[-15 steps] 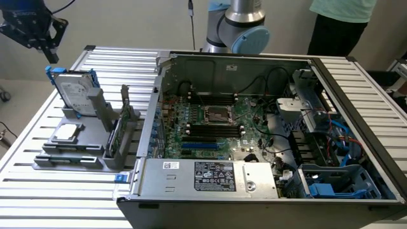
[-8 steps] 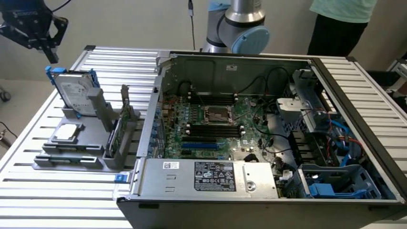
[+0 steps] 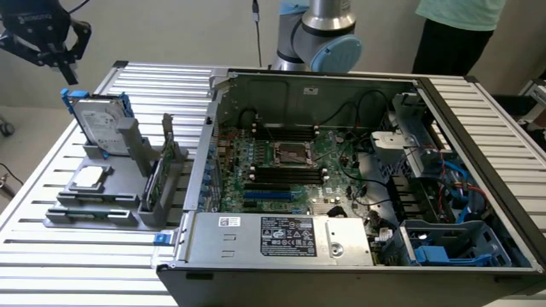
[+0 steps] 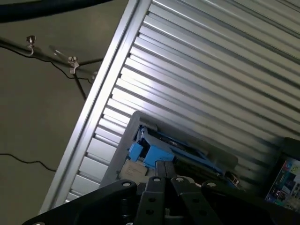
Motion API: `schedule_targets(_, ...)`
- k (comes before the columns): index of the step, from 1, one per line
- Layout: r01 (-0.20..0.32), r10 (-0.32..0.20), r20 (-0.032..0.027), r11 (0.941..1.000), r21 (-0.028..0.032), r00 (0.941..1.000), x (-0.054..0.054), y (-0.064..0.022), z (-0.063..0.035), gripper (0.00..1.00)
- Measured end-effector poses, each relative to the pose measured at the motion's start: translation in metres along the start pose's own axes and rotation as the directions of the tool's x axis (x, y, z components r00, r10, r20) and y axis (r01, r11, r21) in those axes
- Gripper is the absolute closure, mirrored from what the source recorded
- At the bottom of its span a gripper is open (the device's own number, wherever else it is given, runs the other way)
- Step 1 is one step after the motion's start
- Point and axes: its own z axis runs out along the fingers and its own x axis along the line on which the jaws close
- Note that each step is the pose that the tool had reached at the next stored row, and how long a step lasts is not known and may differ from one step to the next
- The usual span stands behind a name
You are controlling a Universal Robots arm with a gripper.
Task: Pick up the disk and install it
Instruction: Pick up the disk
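The disk (image 3: 101,125), a silver-grey hard drive with a white label in a bright blue bracket, stands upright in a grey holder (image 3: 94,208) on the exterior view's left. My gripper (image 3: 68,69) hangs just above the disk's upper corner, shut and holding nothing. In the wrist view the two fingers (image 4: 161,171) press together, and the disk's blue bracket (image 4: 157,152) lies right below them. The open computer case (image 3: 358,173) sits to the exterior view's right of the holder.
The holder also carries a small square silver chip (image 3: 91,179) and an upright green card (image 3: 158,176). The arm's base (image 3: 320,35) and a standing person (image 3: 452,32) are behind the case. Everything rests on a slatted metal table (image 4: 211,70), whose edge runs close to the disk.
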Motion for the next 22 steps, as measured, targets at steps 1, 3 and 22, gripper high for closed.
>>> schedule_targets(1,0.017,-0.017,0.0001,0.9999,-0.0004,0.9999,0.0,0.0,-0.0001,0.89)
schedule_targets(3,0.051,-0.051,0.0007,0.9987,-0.0012,0.9987,0.0,0.0,-0.0001,0.89)
schedule_targets(22,0.367,-0.367,0.0063,0.9301,-0.0079,0.9302,-0.0001,0.0001,-0.0013,0.89)
